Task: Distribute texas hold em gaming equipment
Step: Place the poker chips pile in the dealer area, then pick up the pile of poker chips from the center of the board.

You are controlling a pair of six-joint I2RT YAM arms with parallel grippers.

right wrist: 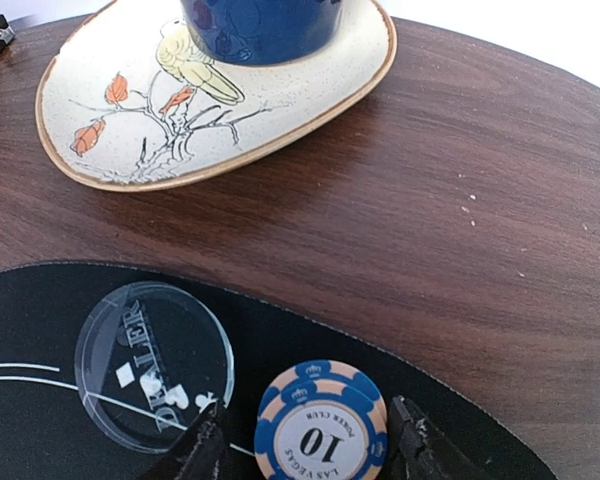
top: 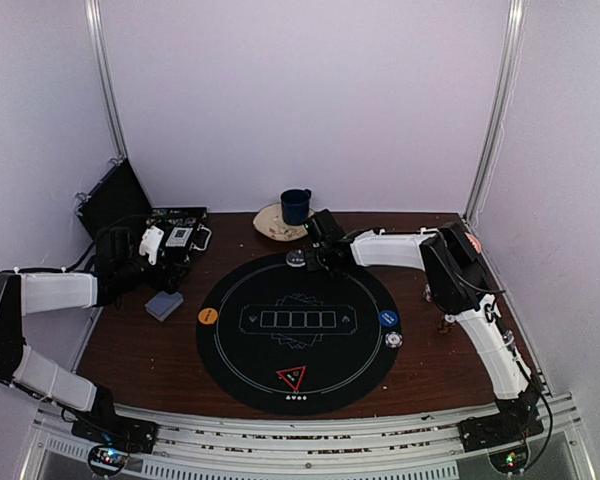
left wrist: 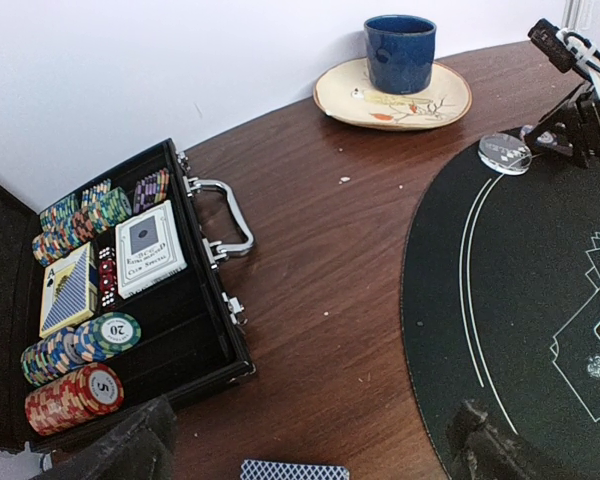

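Blue-and-tan striped poker chip (right wrist: 320, 435), marked 10 on its white centre, lies flat at the edge of the black felt mat (right wrist: 40, 330), just beside the clear dealer disc (right wrist: 155, 365). Your right pincer (right wrist: 313, 455) stands apart either side of it, not clamped. Your left pincer (left wrist: 305, 445) gapes wide above the desk (left wrist: 320, 260).

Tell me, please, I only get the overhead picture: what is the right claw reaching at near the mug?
Observer: A blue-and-cream poker chip marked 10, lying on the black mat. The right gripper has one finger on each side of it.
Operator: And the pale disc beside it?
Observer: It's clear plastic, with DEALER printed on it.
Operator: What's inside the black case on the left?
Observer: Rows of striped chips and two card decks.
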